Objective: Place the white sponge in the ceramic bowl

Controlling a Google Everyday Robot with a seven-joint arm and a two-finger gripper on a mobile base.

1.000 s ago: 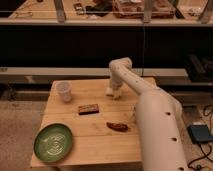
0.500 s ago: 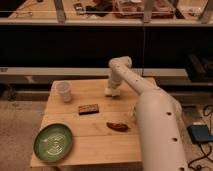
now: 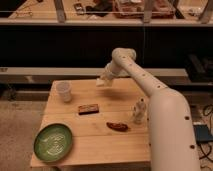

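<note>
White sponge [image 3: 100,83] in far-edge claw [image 3: 103,80], cup [image 3: 64,91] nearby

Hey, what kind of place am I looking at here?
Probably a robotics lab or workshop test area: a small wooden table set with a green bowl and plastic cup, a cluttered shelf behind, and the robot's gripper at the table's far edge.

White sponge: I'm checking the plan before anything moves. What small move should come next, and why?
Probably carry it left a little. The tool is raised above the table's far edge, shut on what looks like the white sponge, while the ceramic bowl lies at the near corner, left in view; staying high should clear the cup and brown block between them.
</note>
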